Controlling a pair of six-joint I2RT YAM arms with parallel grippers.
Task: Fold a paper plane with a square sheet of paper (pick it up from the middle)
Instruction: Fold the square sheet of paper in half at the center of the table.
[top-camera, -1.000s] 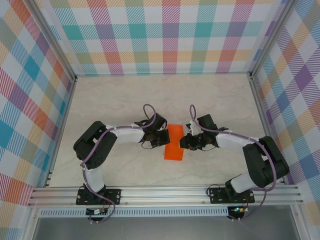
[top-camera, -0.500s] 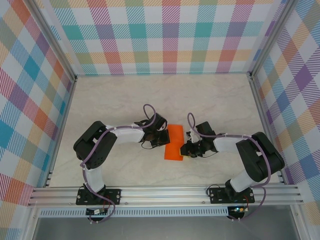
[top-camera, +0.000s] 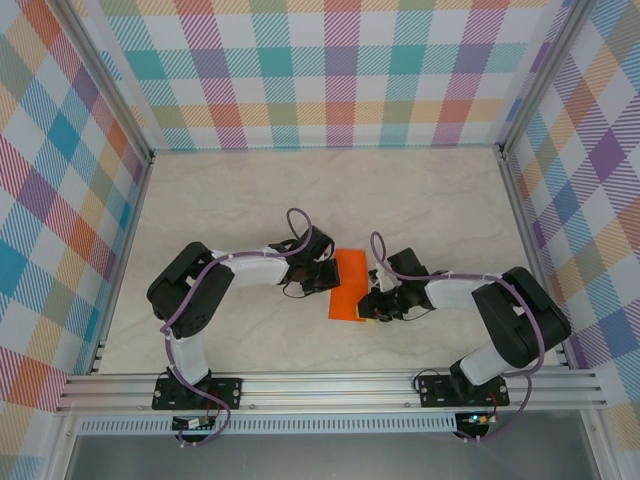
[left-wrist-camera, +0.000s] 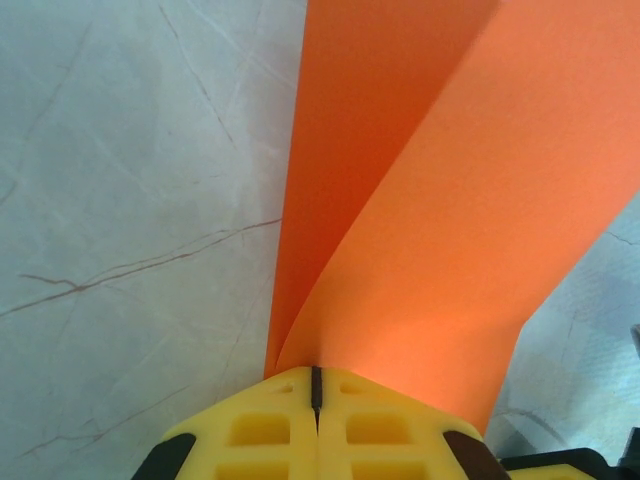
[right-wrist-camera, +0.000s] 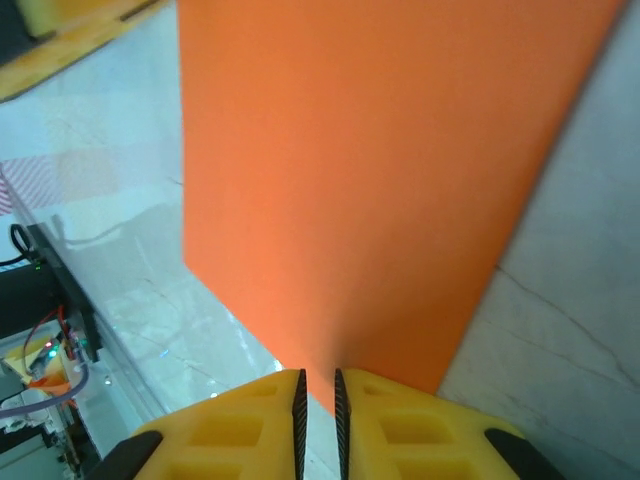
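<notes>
**While the left gripper pinches it, the orange paper sits folded at mid-table**

Seen from above, the orange paper (top-camera: 348, 285) lies as a narrow folded strip near the middle of the pale marbled table (top-camera: 240, 200), between the two arms. The left gripper (top-camera: 325, 276) meets the strip's left edge about halfway along. The right gripper (top-camera: 372, 304) meets its near right corner. Both arms are bent low, their wrists close to the tabletop.

Looking through the left wrist camera, the yellow fingers (left-wrist-camera: 260, 430) are pressed together so that only a thin dark seam shows between them. They are clamped on the paper. Two layers rise out of that seam and spread apart, the upper one curving away to the right over the marble.

From the right wrist camera, the yellow fingers (right-wrist-camera: 400, 430) stand with only a narrow slit between them. The lower edge of the paper runs down into that slit, but this gripper is not pinching the paper. Beyond the fingers the paper spreads out broad and smooth, with marble showing on both sides.
</notes>
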